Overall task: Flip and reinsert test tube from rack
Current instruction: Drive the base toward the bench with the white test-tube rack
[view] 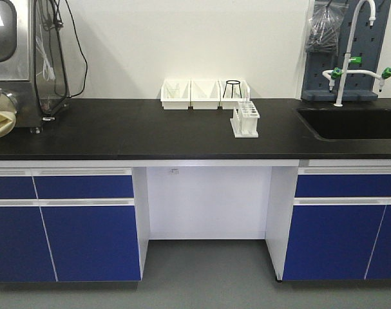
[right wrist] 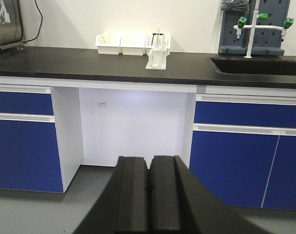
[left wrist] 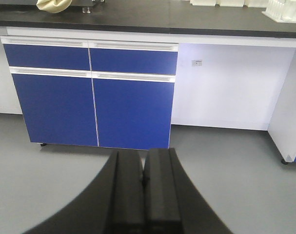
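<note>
The small white rack stands on the black countertop, right of centre and in front of the bins. It also shows far off in the right wrist view, rack, and at the top right corner of the left wrist view, rack. The test tube is too small to make out at this distance. My left gripper is shut with nothing in it, at about counter height over the grey floor facing the blue cabinets. My right gripper is shut and empty too, facing the opening under the counter. Both are well short of the counter.
Three white open-front bins line the wall behind the rack, with a black wire stand in the rightmost. A sink and faucet lie to the right, a steel machine to the left. Blue cabinets flank a knee opening.
</note>
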Robot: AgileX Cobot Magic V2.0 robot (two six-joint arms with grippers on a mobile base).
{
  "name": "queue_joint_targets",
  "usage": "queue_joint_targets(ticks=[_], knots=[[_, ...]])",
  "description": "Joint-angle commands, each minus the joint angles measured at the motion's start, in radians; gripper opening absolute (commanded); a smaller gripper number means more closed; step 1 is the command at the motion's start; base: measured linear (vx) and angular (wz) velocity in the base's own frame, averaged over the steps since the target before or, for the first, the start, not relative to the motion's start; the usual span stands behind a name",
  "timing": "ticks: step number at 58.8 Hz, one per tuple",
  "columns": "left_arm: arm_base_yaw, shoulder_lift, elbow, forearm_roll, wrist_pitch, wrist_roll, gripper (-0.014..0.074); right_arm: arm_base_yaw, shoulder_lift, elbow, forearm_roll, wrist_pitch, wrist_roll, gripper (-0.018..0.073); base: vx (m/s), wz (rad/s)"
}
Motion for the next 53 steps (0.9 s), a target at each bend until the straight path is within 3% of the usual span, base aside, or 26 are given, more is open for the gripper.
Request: queue_joint_targets(ticks=[1,53], knots=[[-0.007,-0.012,0.0,-0.004,-0.087,0.0,-0.0006,0.001,-0.011,0.001,-0.009,-0.082,0.0,-0.0008,-0.04,-0.02],[-0.007,-0.012,0.0,-0.004,-0.087,0.0,-0.0006,0.001,-0.011,0.001,-0.009,-0.082,0.0,-0.0008,0.01,-0.01]])
